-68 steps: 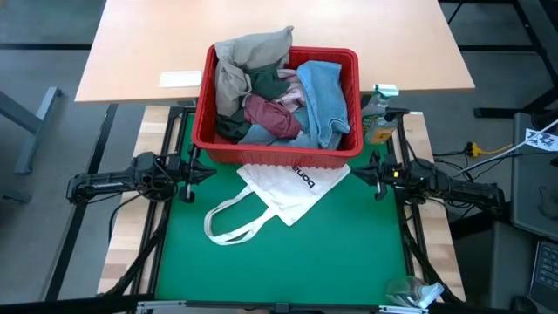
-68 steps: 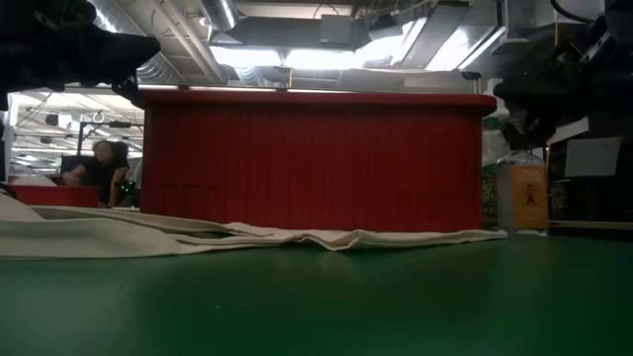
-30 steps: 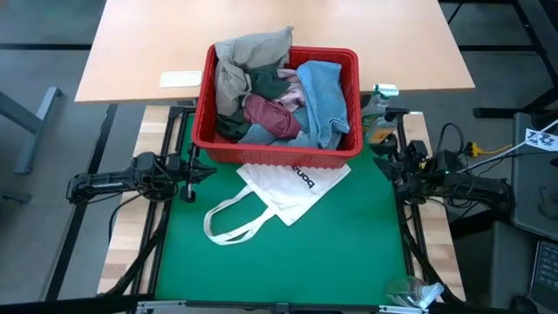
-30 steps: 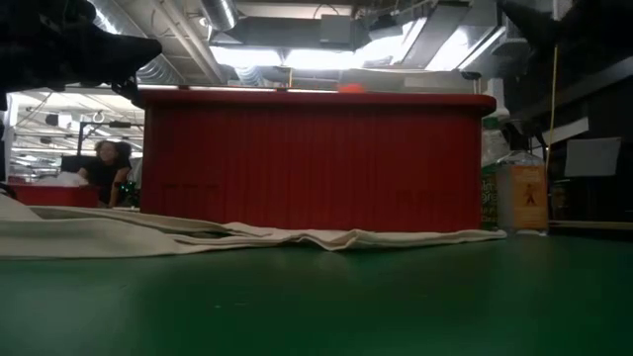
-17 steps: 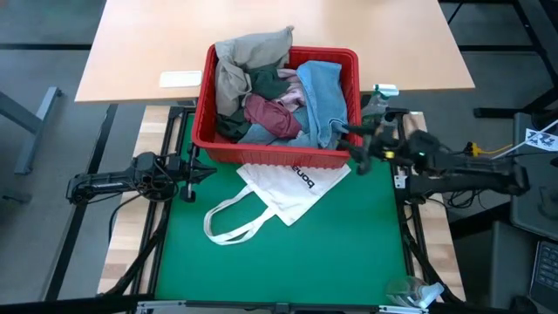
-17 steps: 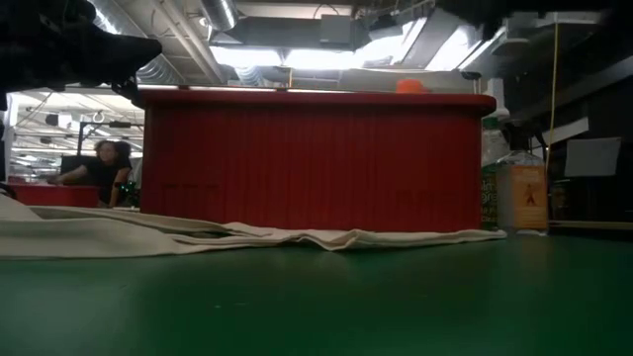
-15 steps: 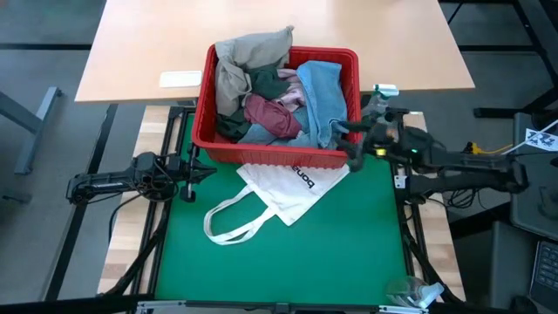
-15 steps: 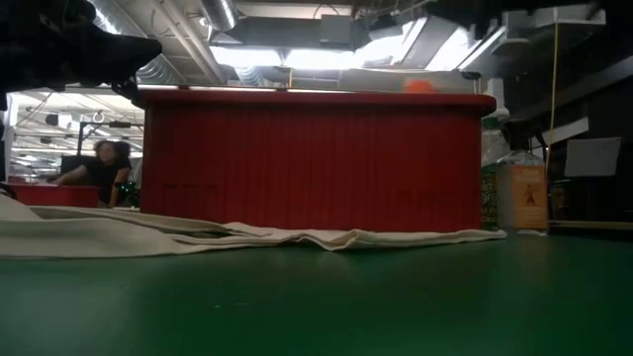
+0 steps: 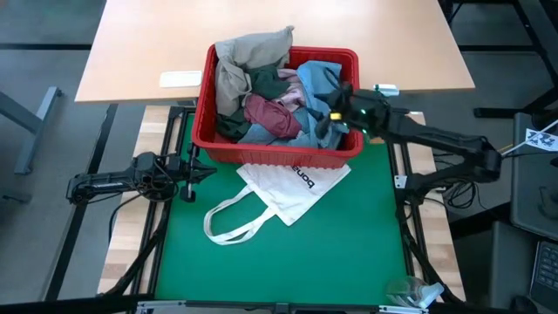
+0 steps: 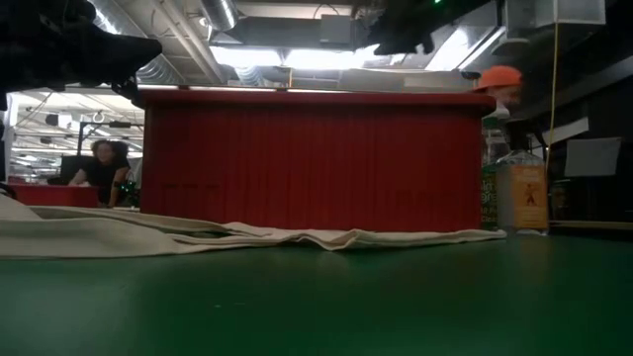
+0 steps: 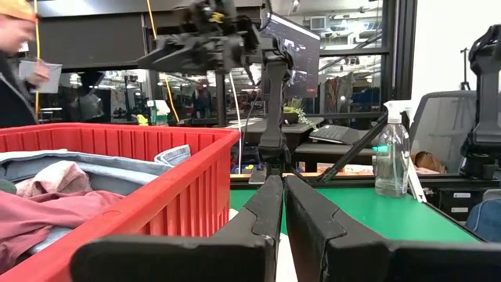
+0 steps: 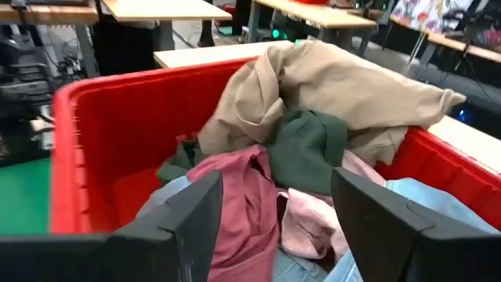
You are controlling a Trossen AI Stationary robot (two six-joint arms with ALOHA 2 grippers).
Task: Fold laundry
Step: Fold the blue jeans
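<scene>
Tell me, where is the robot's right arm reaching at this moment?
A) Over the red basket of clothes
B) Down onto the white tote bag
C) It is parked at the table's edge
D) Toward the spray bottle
A: the right gripper, jaws open, hangs over the laundry in the red basket.

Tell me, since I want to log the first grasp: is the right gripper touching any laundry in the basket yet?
Apart. The right wrist view shows the open right gripper hovering over the laundry in the red basket, its fingers clear of cloth.
</scene>
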